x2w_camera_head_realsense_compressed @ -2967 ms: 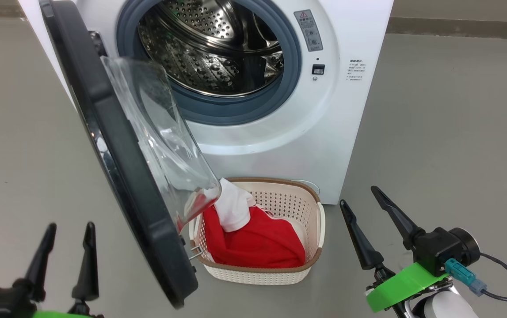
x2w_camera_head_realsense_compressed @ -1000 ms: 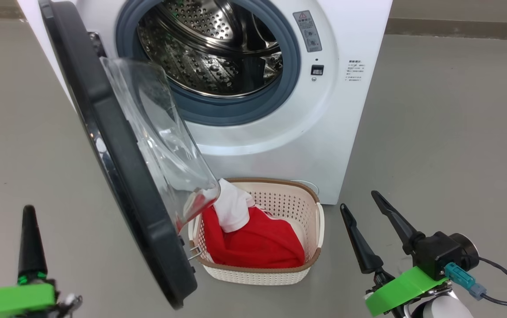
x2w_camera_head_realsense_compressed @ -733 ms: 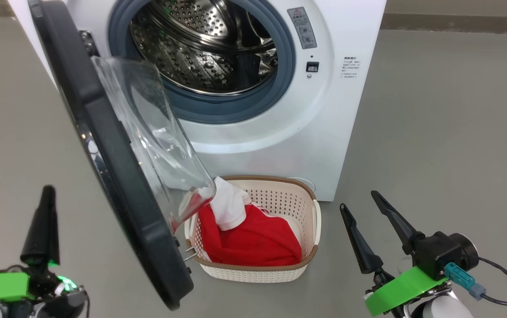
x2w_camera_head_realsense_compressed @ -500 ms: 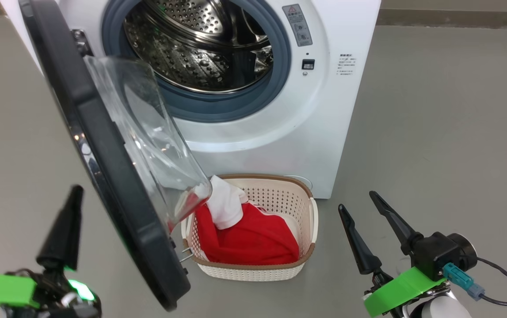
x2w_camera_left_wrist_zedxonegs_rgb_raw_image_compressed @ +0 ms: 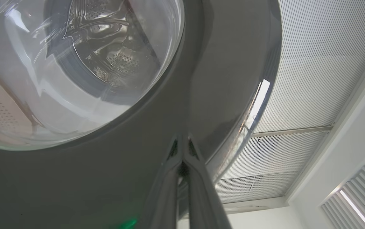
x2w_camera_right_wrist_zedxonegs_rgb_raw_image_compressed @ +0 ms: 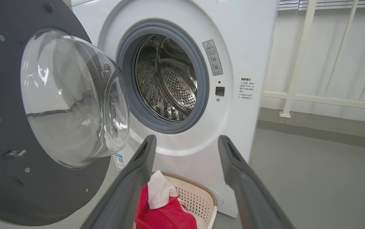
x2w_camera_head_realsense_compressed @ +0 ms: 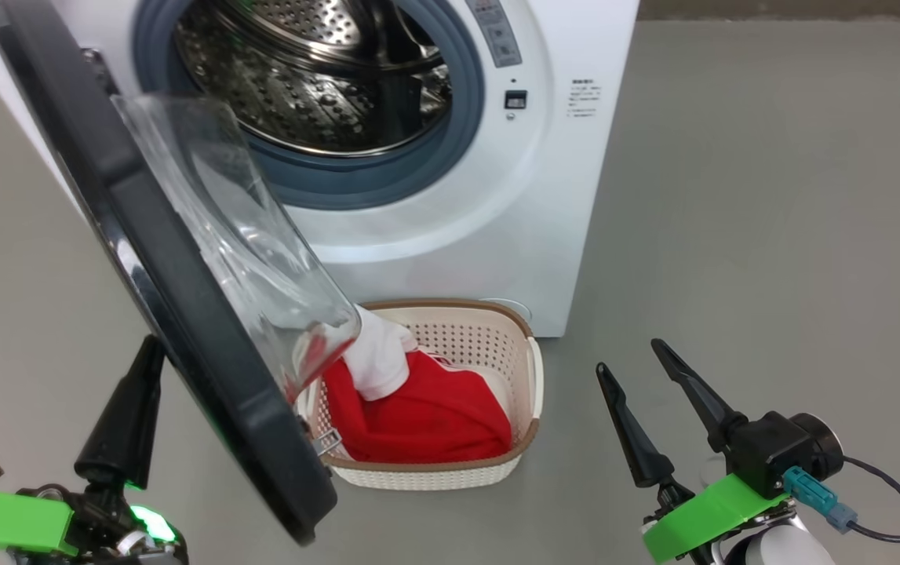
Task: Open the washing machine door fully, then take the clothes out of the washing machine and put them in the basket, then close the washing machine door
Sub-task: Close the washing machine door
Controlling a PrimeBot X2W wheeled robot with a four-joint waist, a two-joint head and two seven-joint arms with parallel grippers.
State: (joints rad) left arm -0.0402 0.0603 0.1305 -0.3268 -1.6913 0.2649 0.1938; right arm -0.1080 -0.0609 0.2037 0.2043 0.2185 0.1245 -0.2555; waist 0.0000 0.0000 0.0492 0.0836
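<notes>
since earlier frames left gripper [x2w_camera_head_realsense_compressed: 150,349] had shut and risen beside outer face of washing machine door [x2w_camera_head_realsense_compressed: 214,377]; contact unclear. jaws pressed together, empty. right gripper [x2w_camera_head_realsense_compressed: 628,355] spread wide, empty. clothes [x2w_camera_head_realsense_compressed: 418,416] lay in basket [x2w_camera_head_realsense_compressed: 489,345] under door's glass bowl. door judged rigid, hinged, gloss slippery: push black rim near free edge, not glass. round, no long axis; stood edge-on, bowl facing right, free edge toward me.

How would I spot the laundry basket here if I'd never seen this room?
Find the big white washing machine with its round door swung open. On the floor right at its foot sits the basket. It is small, cream, perforated plastic with a brown rim, and holds the red and white clothes.
</notes>
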